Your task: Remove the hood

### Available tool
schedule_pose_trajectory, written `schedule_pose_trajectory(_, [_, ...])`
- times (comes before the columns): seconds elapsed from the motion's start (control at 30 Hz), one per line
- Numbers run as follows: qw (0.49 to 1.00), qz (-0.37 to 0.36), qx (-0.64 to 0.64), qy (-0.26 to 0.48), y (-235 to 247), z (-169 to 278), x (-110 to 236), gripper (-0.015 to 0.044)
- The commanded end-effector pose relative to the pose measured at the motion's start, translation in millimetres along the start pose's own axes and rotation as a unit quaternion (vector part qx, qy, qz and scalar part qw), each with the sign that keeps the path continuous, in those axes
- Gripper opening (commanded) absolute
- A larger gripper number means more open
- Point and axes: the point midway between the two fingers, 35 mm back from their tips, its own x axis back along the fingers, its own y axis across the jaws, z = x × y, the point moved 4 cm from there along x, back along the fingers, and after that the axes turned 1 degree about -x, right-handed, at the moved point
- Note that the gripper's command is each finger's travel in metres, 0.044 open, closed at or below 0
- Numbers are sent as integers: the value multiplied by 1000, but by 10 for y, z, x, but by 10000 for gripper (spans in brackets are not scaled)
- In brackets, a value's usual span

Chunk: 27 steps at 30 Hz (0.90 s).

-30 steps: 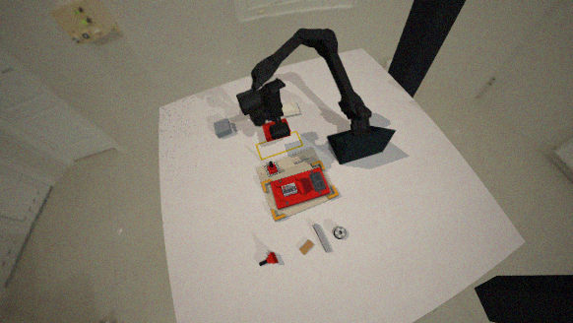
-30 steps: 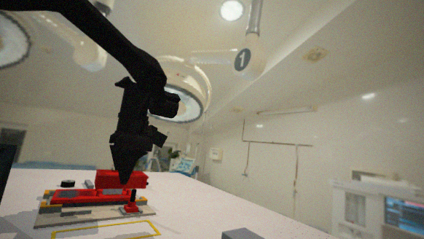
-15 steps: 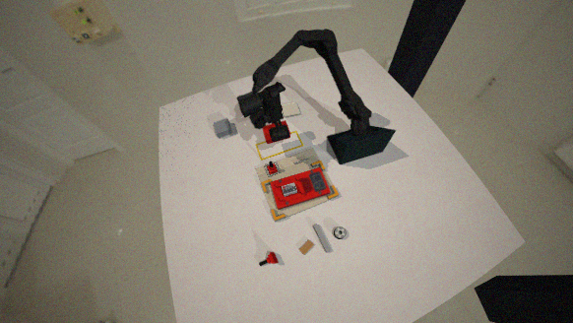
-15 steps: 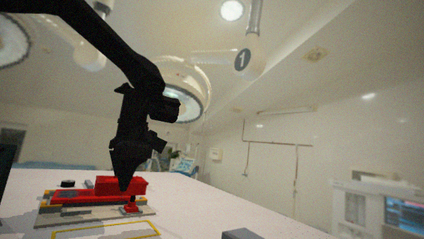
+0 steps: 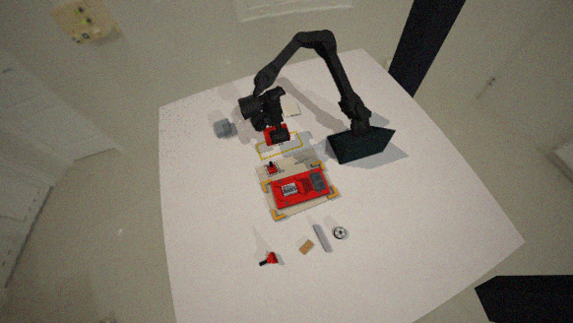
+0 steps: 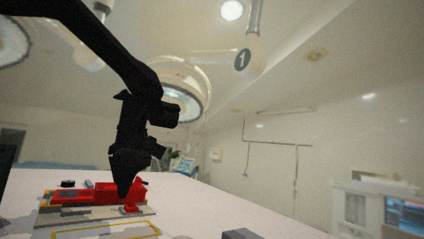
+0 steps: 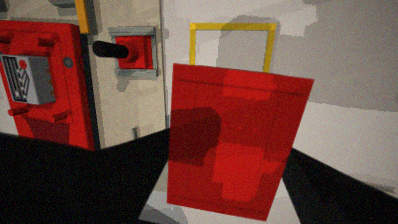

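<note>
The claw (image 5: 277,134) was closed on the red hood (image 7: 235,140), its fingers standing fairly wide across the flat panel, which filled the space between them in the wrist view. The hood hung in the air, held clear of the table (image 5: 418,197), at the near edge of the yellow outline (image 5: 279,146) that marked the drop area; whether it was squarely over the outline could not be told. Beyond the claw, past that outline, sat the toy car (image 5: 301,188) on its tan base plate with orange corners, its engine block uncovered. Between the outline and the car stood a small red block with a black peg (image 7: 127,50). Off to the claw's side lay a grey cube (image 5: 223,128). Far past the car lay a grey bar (image 5: 322,238), a tan chip (image 5: 306,246) and a small wheel (image 5: 340,232)
</note>
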Motion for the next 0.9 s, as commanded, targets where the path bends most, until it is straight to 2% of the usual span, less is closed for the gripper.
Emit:
schedule_pose_trajectory(0.0, [1000, 4, 4, 3, -7, 13, -57, 0])
schedule_pose_trajectory(0.87, [1000, 5, 4, 3, -17, 23, -303, 0])
